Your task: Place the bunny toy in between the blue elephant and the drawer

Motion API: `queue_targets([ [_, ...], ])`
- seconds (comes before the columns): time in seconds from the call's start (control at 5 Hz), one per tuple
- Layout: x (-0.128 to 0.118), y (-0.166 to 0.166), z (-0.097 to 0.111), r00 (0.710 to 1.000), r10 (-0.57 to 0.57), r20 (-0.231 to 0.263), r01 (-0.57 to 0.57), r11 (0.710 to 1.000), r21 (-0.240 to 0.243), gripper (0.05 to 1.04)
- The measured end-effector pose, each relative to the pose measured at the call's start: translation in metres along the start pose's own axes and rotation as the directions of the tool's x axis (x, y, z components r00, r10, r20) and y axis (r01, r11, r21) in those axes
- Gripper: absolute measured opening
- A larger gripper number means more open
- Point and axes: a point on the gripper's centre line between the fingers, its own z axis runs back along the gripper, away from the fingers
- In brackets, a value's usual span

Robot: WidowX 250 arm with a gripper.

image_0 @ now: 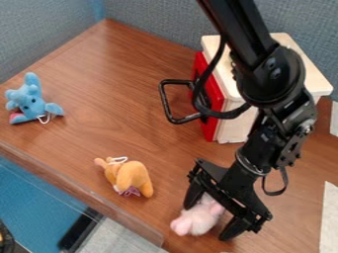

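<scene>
1. Bunny toy [196,219]: pink and pale, it is placed on the worktop [109,69] near the lower edge of the view, outside the space between the blue elephant [31,102] and the drawer [210,96].
2. The pincer [206,222] is held low over the bunny toy, its fingers spread, with the toy partly framed between them.
3. The blue elephant is seen at the left of the view, well apart from the drawer; a white string loop is attached to it.
4. The drawer's red front, fitted with a black handle [168,106], is turned toward the elephant's side. It is housed in a pale wooden cabinet [300,59], partly hidden by the black arm [267,74].
5. An orange plush animal [134,177], with a white string, is set between the elephant and the bunny toy, apart from both.
6. The worktop is backed by grey-blue partitions [148,19].
</scene>
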Motion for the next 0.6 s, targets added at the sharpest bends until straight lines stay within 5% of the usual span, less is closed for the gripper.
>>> queue_targets([
  [0.2,0.002,-0.003,0.001,1.000,-0.008,0.010,0.008,1.000,-0.022,0.656],
  [0.4,0.010,-0.002,0.038,0.993,-0.046,0.105,0.052,0.997,-0.049,0.424],
  [0.6,0.021,0.037,0.091,0.974,0.027,0.227,0.000,0.993,-0.118,0.349],
])
